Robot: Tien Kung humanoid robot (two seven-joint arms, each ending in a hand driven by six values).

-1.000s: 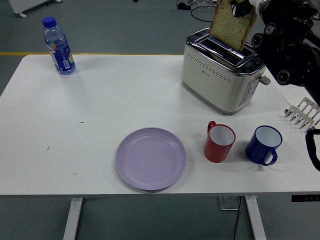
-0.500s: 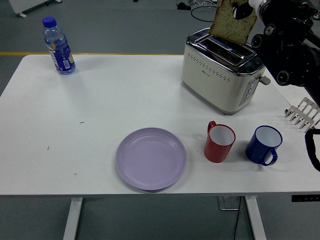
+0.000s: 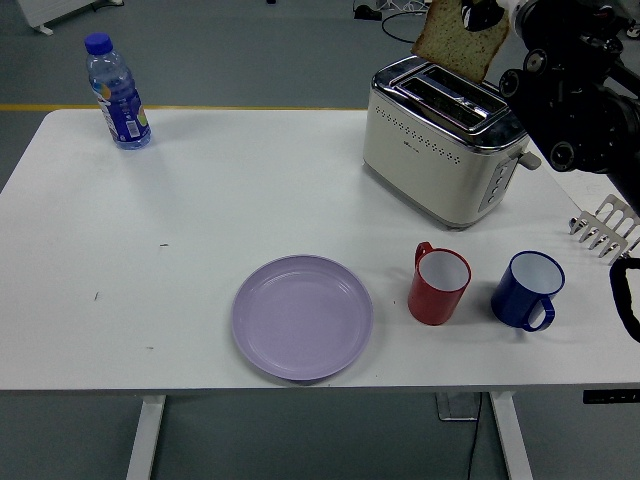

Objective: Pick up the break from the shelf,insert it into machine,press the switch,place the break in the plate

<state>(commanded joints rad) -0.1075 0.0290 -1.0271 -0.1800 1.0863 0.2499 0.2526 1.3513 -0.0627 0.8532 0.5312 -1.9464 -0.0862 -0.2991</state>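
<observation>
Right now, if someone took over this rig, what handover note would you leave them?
Right hand: shut on the bread slice, held clear above the toaster slots.
Left hand: not in view.
Purple plate sits empty at the table's near edge, left of the red mug.
Done: the bread is in hand. Whether it was toasted cannot be told.
Left: toast the slice if that has not been done, then carry it to the plate and release it.
</observation>
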